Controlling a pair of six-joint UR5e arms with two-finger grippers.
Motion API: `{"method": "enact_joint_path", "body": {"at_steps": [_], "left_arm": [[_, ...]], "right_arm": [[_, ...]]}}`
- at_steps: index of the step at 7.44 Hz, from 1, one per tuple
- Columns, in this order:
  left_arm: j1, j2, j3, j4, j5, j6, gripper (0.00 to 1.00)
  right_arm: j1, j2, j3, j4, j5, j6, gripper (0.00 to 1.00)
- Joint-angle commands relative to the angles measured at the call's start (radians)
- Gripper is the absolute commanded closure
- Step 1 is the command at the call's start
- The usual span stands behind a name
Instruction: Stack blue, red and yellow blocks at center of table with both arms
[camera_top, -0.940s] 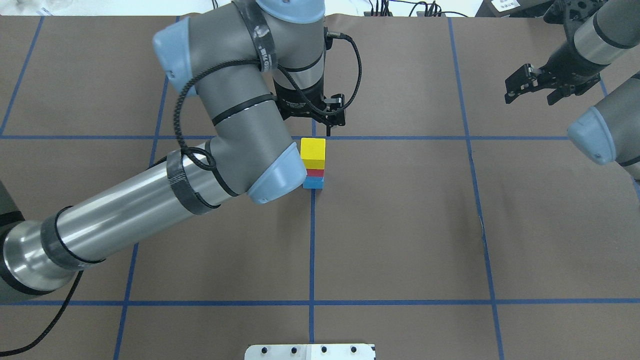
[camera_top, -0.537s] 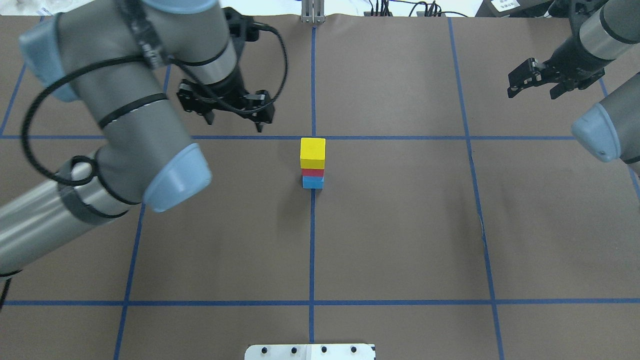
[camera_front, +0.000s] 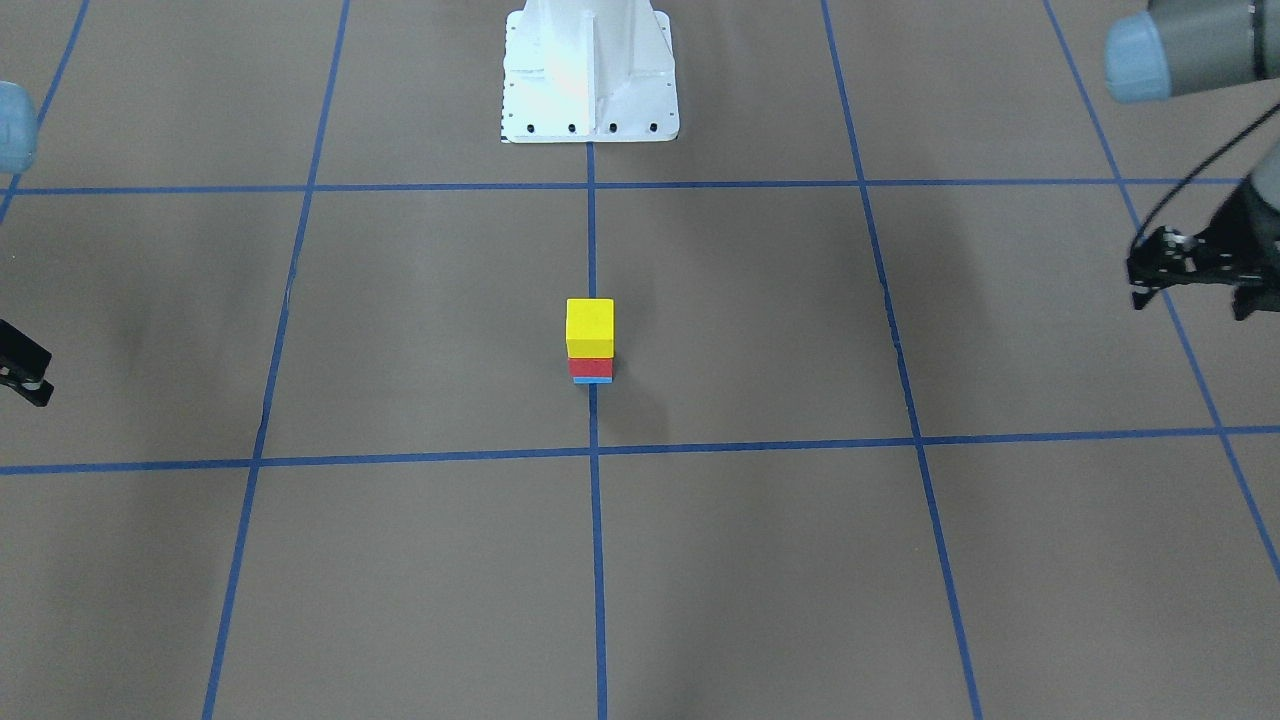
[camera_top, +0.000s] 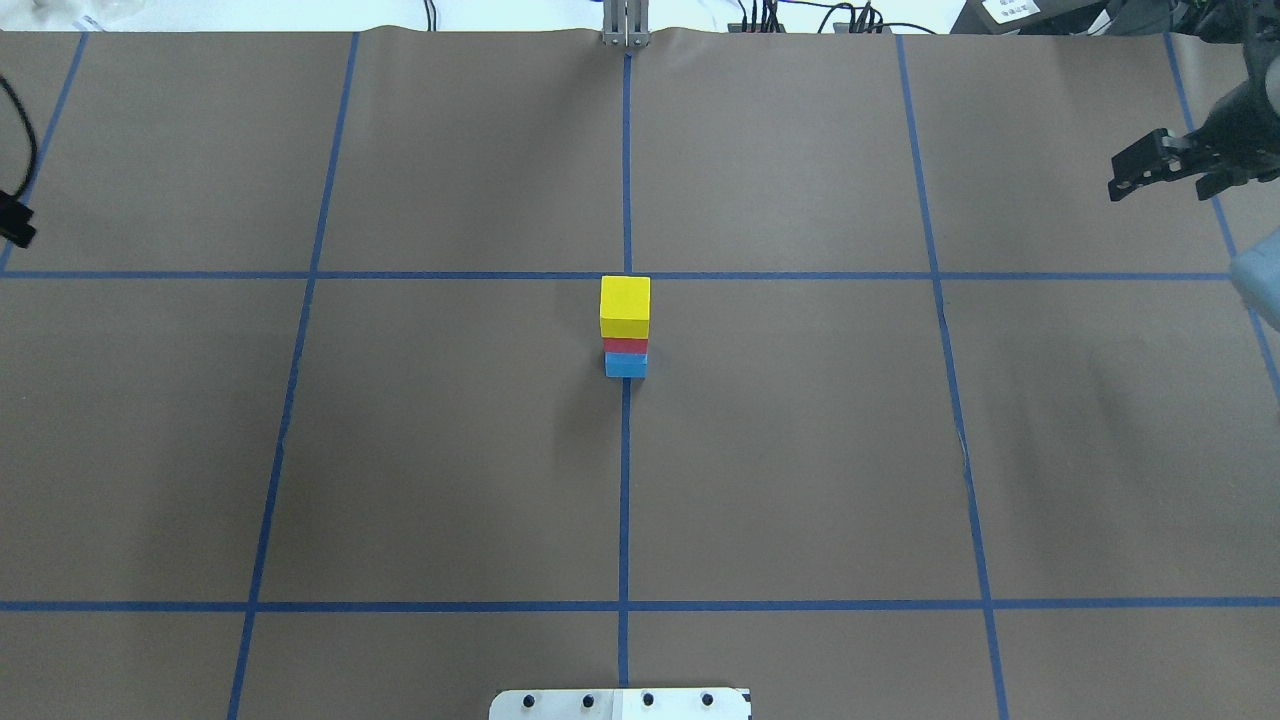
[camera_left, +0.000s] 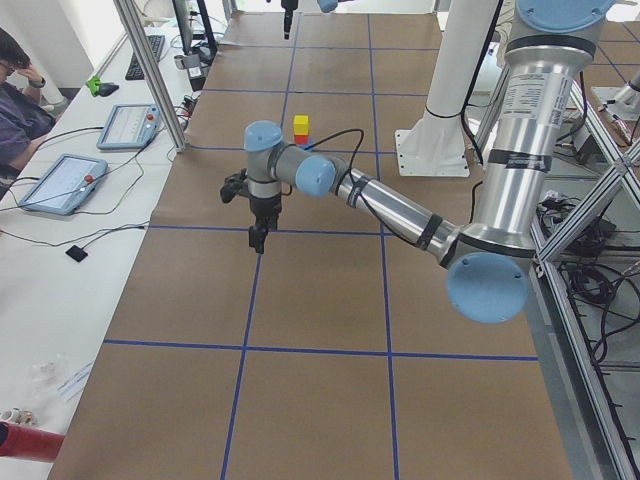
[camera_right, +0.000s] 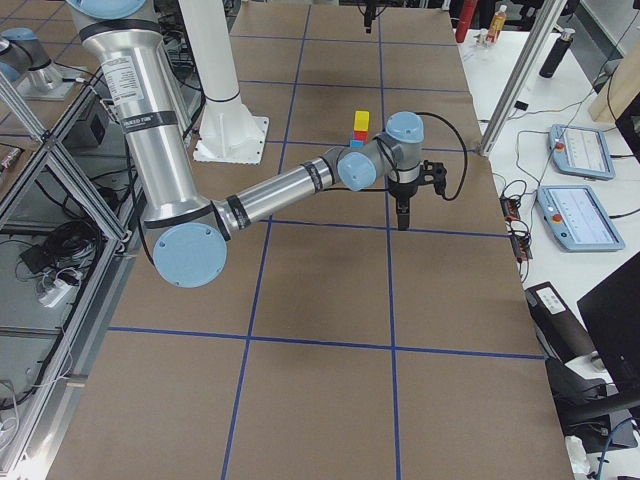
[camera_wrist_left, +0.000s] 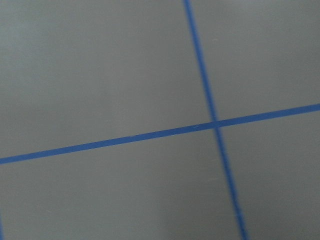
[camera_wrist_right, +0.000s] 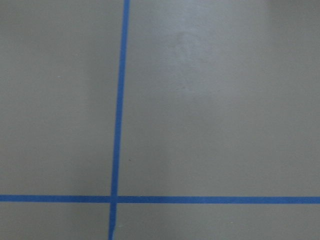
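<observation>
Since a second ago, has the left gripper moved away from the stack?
Yes. In the overhead view the left gripper has swung left, from beside the centre tape line to the view's left edge, far from the stack.

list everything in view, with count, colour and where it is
yellow block: 1, yellow, top of the stack at table centre
red block: 1, red, middle of the stack
blue block: 1, blue, bottom of the stack
table: 1, brown with a blue tape grid
base mount: 1, white, robot's side of the table
tablets: 2, grey, side bench
operator: 1, at that bench
left arm: 1, silver, blue caps, table's left end
right arm: 1, same colours, right end
left gripper: 1, black, open, empty
right gripper: 1, black, open, empty
</observation>
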Motion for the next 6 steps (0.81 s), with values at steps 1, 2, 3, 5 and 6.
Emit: {"method": "enact_joint_path", "body": {"at_steps": [1,2,3,5,6], "left_arm": [[-0.202,0.02,0.252,-0.108,-0.107,0.358,0.0],[-0.217,0.031,0.289,-0.163,-0.108,0.362,0.0],[-0.233,0.051,0.302,-0.209,-0.108,0.362,0.0],[-0.231,0.049,0.299,-0.226,-0.104,0.356,0.0],[-0.231,0.049,0.287,-0.223,-0.102,0.349,0.0]], "right_arm": [[0.127,-0.125,-0.002,0.0,0.074,-0.147,0.01],[0.218,-0.168,-0.02,-0.005,0.148,-0.225,0.01],[0.269,-0.225,-0.013,-0.002,0.209,-0.267,0.01],[0.279,-0.236,-0.025,-0.009,0.201,-0.27,0.01],[0.279,-0.236,-0.036,-0.011,0.194,-0.267,0.01]]}}
